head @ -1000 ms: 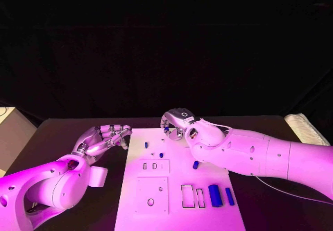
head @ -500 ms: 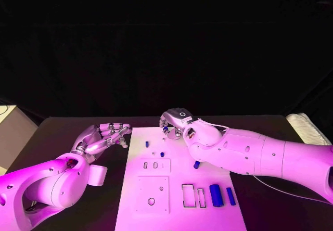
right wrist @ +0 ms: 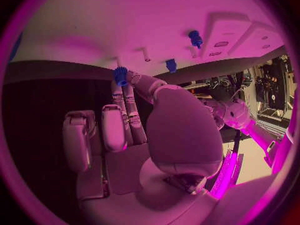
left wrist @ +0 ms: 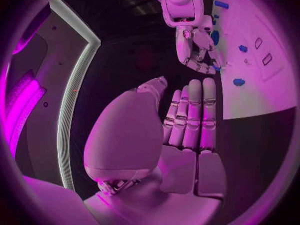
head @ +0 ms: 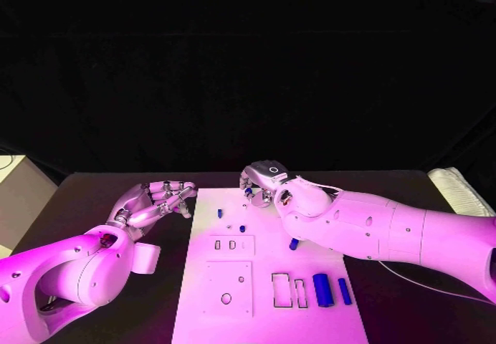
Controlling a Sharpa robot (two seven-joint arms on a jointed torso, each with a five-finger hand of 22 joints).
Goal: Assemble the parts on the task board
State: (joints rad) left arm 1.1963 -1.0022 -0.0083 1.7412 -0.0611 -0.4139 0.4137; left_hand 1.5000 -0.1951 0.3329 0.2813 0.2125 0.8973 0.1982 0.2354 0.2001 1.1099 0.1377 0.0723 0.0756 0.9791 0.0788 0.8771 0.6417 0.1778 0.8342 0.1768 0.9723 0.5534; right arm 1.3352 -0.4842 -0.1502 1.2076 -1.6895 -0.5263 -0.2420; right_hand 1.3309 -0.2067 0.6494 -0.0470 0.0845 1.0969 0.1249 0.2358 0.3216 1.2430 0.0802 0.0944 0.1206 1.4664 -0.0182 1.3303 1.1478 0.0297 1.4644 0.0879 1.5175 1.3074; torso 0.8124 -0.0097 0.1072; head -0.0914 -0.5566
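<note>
The white task board (head: 266, 324) lies along the middle of the black table. My right hand (head: 264, 188) hovers over its far edge and pinches a small blue part (right wrist: 120, 75) between thumb and fingertips. My left hand (head: 155, 202) is beside the board's far left corner, fingers partly bent side by side, holding nothing (left wrist: 190, 117). Small blue pegs (head: 219, 213) (head: 242, 229) (head: 294, 244) stand on the board. Two blue cylinders (head: 320, 290) (head: 343, 291) lie near its right edge, next to narrow rectangular cut-outs (head: 280, 290).
Raised plates with small slots (head: 226, 245) and a round hole (head: 226, 298) sit on the board's left half. A white padded object (head: 455, 190) lies at the table's right edge, a pale box (head: 21, 197) at its left.
</note>
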